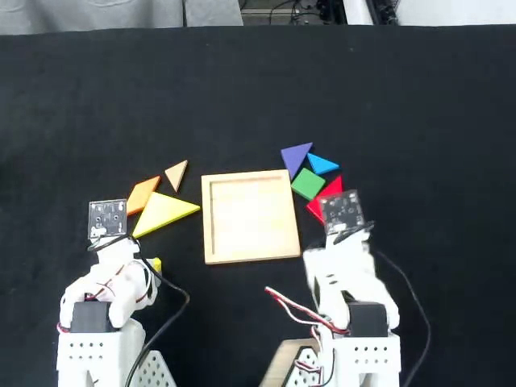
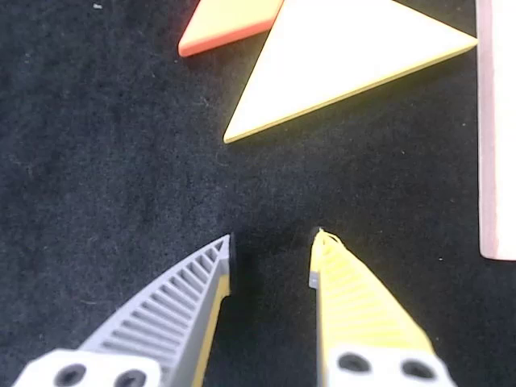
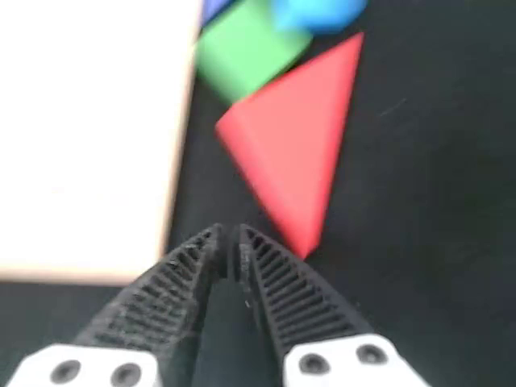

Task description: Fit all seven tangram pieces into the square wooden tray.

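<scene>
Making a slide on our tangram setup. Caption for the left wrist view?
Open left claw over the black table, facing the yellow triangle, orange piece and tray edge.

Both arms are white moulded plastic with black servo blocks set into them; the left arm (image 1: 113,278) and the right arm (image 1: 348,278) each sit on a white base plate (image 1: 89,355) drilled with rows of small holes. A dark square circuit board (image 1: 107,218) tops each wrist. Red, white and black wires (image 1: 294,310) loop beside the right arm, and a thin black cable (image 1: 173,310) trails from the left. The left end effector (image 2: 272,239) has one grey ribbed finger (image 2: 173,302) and one yellow ribbed finger (image 2: 355,294), each on a white mount with two round screw holes. The right end effector (image 3: 230,232) has two black ribbed fingers (image 3: 173,282).
</scene>
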Controlling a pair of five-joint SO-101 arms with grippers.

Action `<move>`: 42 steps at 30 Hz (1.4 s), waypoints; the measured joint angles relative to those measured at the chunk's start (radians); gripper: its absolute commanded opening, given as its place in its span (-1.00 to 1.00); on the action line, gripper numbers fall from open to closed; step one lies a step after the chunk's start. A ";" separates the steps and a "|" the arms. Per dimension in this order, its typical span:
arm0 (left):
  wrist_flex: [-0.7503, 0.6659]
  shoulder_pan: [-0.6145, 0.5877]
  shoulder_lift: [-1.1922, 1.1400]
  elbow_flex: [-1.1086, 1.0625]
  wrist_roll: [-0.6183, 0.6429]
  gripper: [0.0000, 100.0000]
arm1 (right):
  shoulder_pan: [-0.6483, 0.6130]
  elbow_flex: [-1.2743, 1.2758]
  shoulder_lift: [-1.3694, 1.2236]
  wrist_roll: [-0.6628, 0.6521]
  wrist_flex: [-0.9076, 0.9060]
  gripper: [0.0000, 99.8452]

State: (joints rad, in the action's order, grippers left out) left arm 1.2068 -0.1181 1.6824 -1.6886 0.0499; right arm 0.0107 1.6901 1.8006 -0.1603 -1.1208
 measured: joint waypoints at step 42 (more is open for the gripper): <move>-0.342 -0.155 0.000 0.269 -0.244 -0.65 | 0.275 0.000 0.000 -0.035 0.305 -0.67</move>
State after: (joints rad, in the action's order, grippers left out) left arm 0.8646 -0.2731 1.6824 -1.4200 -0.1941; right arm 0.2854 1.6901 1.8006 -0.1956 -0.8155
